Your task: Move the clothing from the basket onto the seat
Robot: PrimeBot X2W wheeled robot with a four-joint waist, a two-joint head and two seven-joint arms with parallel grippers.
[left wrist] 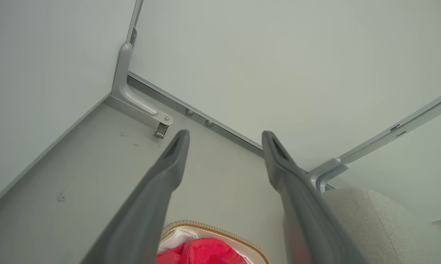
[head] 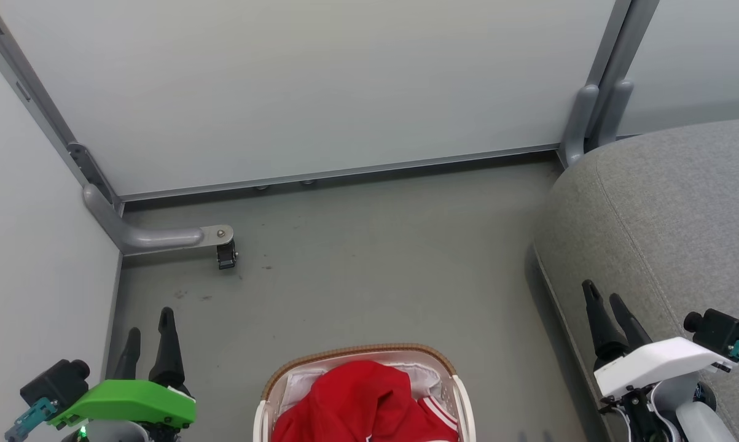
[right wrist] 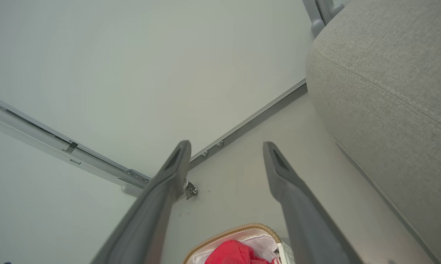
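Left pincer (head: 150, 321) and right pincer (head: 601, 291) gape empty; red clothing (head: 357, 399) (white-striped trim) heaped in basket (head: 344, 353).

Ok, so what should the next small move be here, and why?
Probably lower the right gripper toward the bright red fabric clothing heaped in the oval white perforated plastic basket: its jaws stand open and empty, and it is nearest the large grey woven-fabric seat.

Before me lies a grey floor (head: 369, 258), with scuff marks (head: 191, 296) toward eleven o'clock. At eleven o'clock a grey partition foot (head: 160, 236) carries a black caster (head: 226, 256); pale partition panels (head: 314, 86) stand at twelve.
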